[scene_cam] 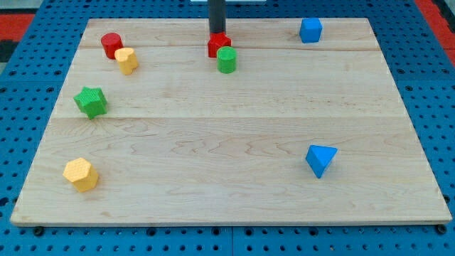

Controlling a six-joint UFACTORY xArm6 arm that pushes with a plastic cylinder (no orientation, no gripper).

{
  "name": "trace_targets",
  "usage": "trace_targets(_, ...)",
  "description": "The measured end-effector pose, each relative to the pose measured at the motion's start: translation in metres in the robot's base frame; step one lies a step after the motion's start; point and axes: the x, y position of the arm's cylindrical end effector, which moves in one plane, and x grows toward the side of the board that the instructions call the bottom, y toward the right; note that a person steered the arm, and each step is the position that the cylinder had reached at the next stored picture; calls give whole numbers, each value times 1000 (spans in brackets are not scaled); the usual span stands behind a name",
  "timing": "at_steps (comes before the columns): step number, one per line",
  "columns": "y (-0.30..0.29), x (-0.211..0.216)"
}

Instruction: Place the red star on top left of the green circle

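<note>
Look at the red star (219, 45) first. It sits near the view's top edge of the wooden board (227, 178), touching the green circle (227, 60) on that circle's upper left side. So it seems to be about where the task wants it already.

Your tip (217, 33) is right on the far side of the red star, pressed against it or very close; you cannot tell which from here. The rod has nothing to grab with. It holds nothing and can only push.

The red star looks small, hard and light. It should slide easily on the smooth wood. It will not bend or break. But its points mean it may spin if you push off to one side, so push at the middle of a flat side. Push softly, because the green circle is touching it and would slide too.

Other blocks are well away from the green circle: a red cylinder (111, 45) and a yellow block (126, 60) to its left, a green star (91, 102) lower left, a blue cube (311, 30) upper right.
</note>
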Motion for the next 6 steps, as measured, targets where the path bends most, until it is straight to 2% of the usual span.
trace_targets(1,36,3)
trace_targets(4,-16,17)
trace_targets(5,-5,17)
trace_targets(6,38,17)
